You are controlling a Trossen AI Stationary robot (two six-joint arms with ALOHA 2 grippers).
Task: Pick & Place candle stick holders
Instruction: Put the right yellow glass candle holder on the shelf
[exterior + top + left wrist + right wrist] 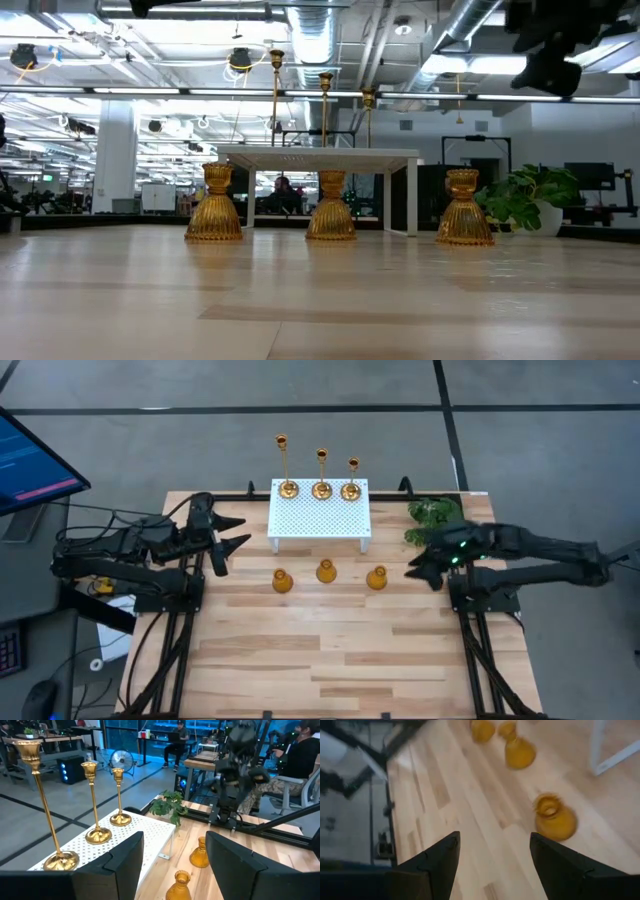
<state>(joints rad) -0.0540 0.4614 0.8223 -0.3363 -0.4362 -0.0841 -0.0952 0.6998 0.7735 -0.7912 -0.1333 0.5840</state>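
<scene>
Three brass candlesticks [321, 475] with thin stems stand by their round bases in a row on a white perforated stand [319, 515] at the table's far middle. Three squat amber holders [326, 572] stand upright on the wood in a row just in front of the stand; they also show in the low view [331, 207]. My left gripper [238, 532] is open and empty at the stand's left. My right gripper [420, 567] is open and empty, right of the rightmost amber holder [377, 578], which shows ahead of its fingers in the right wrist view [554, 817].
A green leafy plant [434, 520] stands at the table's far right, beside my right arm. The near half of the wooden table [330, 660] is bare wood. A monitor [30, 460] stands off the table's left. People sit at desks in the room beyond.
</scene>
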